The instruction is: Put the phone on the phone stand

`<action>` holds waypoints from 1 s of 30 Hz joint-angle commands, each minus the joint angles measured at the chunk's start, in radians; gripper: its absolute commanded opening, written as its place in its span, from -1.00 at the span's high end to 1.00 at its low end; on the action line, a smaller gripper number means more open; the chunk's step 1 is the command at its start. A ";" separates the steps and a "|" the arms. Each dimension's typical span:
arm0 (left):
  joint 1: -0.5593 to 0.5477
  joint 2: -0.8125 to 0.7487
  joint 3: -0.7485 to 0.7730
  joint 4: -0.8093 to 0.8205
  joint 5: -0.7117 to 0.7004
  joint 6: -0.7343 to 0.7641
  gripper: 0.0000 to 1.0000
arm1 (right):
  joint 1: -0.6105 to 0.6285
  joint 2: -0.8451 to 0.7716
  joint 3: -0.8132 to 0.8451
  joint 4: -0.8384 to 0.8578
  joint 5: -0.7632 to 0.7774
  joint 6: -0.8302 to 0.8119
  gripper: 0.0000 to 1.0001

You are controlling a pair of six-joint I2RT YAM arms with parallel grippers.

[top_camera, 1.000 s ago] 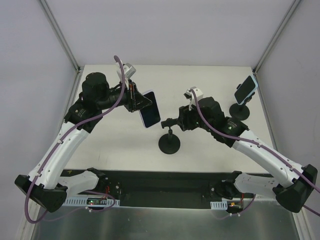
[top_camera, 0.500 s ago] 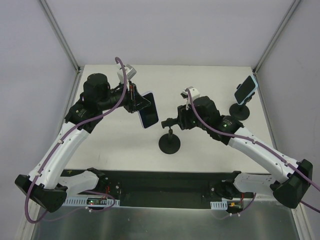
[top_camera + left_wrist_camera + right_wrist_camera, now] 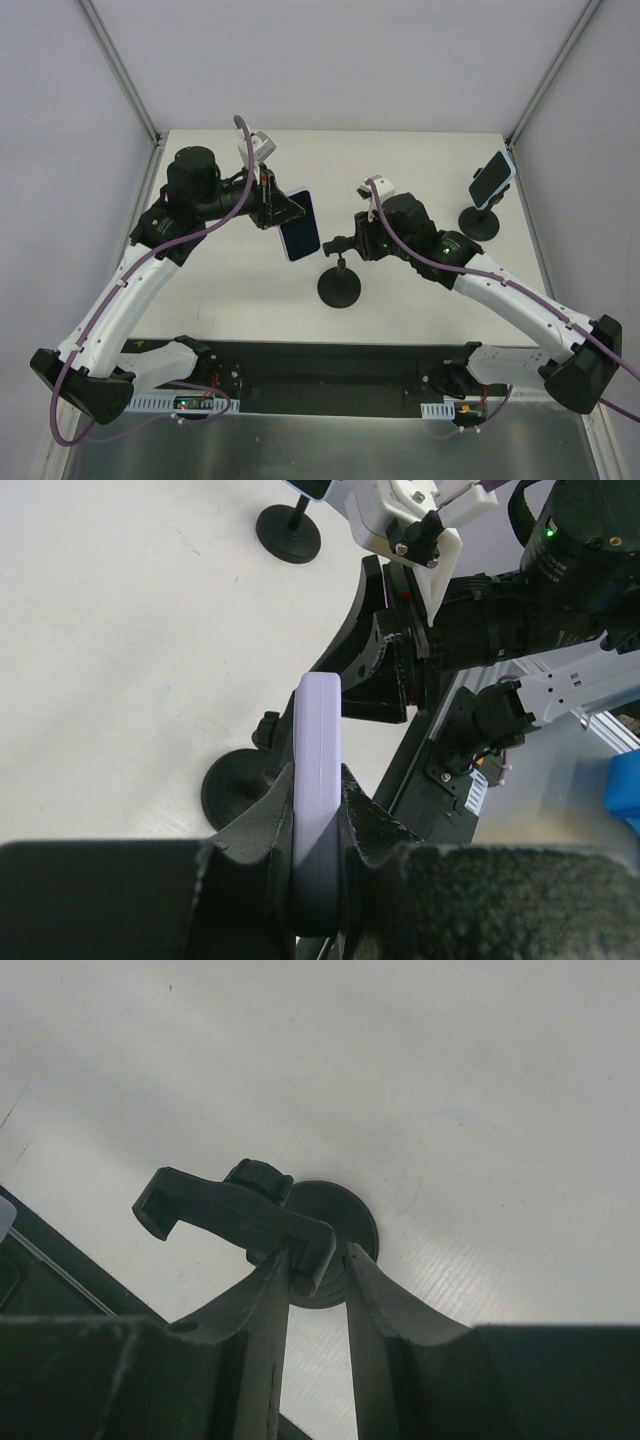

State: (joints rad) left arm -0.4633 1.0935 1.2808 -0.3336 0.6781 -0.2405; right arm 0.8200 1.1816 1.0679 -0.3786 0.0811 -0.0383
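White bench point(image 3: 230, 290) under grey walls, with metal frame posts at the far corners.

Left gripper point(image 3: 272, 205): jaws drawn in tight on the phone point(image 3: 299, 225). The wrist view shows the left gripper point(image 3: 318, 810) pinching the lavender phone point(image 3: 320, 740) across its faces. The thin edge points at the camera and the free end sticks out past the fingertips. From above, the phone hangs clear of the bench, over its middle, tilted, with the lower end toward the near edge.

Right gripper point(image 3: 345, 243): jaws narrowed onto the phone stand point(image 3: 338, 288). In the wrist view, the right gripper point(image 3: 318, 1260) has one finger on each side of the near end of the black cradle arm of the phone stand point(image 3: 215, 1203), pressed close against it. The arm's hooked tip points off to the left. The round base sits directly below on the bench, and a knob shows behind the arm.

Outward: the stand's base is near the middle of the bench, toward the near edge. The phone is just left of the cradle and apart from it, not yet seated. The left wrist view shows the same base point(image 3: 235, 785) below the phone's edge.

At the far right corner a second phone point(image 3: 492, 178) sits tilted on a second stand point(image 3: 479, 222), well apart from both grippers.
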 commanded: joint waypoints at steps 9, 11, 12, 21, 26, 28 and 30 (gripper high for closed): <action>-0.027 0.034 -0.035 0.282 0.268 0.003 1.00 | 0.001 -0.011 0.035 0.032 -0.072 -0.043 0.99; -0.052 0.051 -0.049 0.324 0.332 0.050 1.00 | -0.004 -0.017 0.029 0.046 -0.115 -0.058 0.99; -0.076 0.065 -0.055 0.373 0.354 0.062 1.00 | -0.010 -0.019 0.024 0.053 -0.130 -0.064 0.99; -0.155 0.133 -0.175 0.800 0.587 0.107 1.00 | -0.100 -0.056 -0.045 0.156 -0.352 -0.103 0.99; -0.179 0.232 -0.141 0.934 0.644 0.041 1.00 | -0.163 -0.056 -0.066 0.191 -0.443 -0.094 0.99; -0.179 0.259 -0.156 1.001 0.640 -0.008 1.00 | -0.177 -0.054 -0.066 0.193 -0.474 -0.097 0.99; -0.181 0.298 -0.150 1.068 0.650 -0.045 1.00 | -0.179 -0.056 -0.066 0.193 -0.465 -0.101 0.98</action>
State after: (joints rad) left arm -0.6361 1.3685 1.1023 0.4763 1.2568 -0.2146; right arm 0.6456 1.1519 0.9958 -0.2722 -0.2764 -0.1493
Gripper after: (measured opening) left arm 0.115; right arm 0.049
